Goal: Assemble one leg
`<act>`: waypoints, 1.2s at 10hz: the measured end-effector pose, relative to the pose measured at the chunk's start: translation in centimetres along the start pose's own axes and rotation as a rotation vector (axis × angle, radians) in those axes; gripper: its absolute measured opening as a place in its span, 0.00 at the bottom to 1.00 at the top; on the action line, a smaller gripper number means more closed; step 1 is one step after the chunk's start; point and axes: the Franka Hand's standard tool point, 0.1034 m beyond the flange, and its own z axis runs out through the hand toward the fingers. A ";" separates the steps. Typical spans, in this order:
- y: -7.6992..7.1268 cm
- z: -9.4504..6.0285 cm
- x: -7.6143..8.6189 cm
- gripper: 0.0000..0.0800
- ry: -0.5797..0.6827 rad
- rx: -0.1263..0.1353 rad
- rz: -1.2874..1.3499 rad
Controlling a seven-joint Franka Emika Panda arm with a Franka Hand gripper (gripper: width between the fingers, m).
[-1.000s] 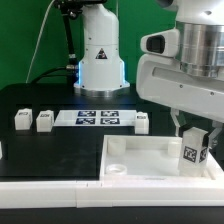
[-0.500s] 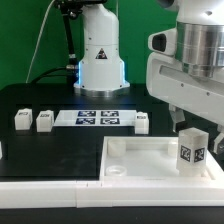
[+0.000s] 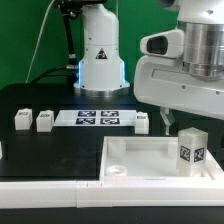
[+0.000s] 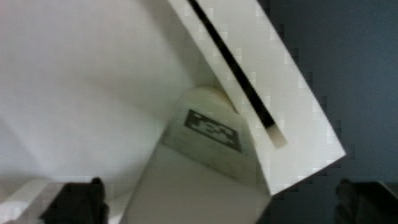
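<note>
Jaws of the gripper hang spread apart and hold nothing; in the exterior view one finger shows below the white wrist housing, above the far edge of the panel, and in the wrist view the two fingertips sit wide apart at the frame edge with only white plastic between them. One leg stands upright at the exterior view's right end of the panel, free of the gripper, its black-and-white tag facing the camera. Whether its base is seated in a corner socket cannot be told. The wrist view shows the same leg close up, tag visible, against the panel's rim. The panel is a large flat white rimmed piece lying near the front of the black surface, with a round socket at its near left corner. Three further legs lie on the surface in a row farther back: two at the exterior view's left and one just right of the marker board. The marker board lies flat between them.
</note>
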 end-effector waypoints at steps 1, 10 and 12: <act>0.0 0.0 0.0 0.81 0.001 -0.002 -0.103; 0.9 0.2 0.4 0.81 -0.001 -0.042 -0.888; 1.0 0.2 0.4 0.80 -0.001 -0.043 -0.902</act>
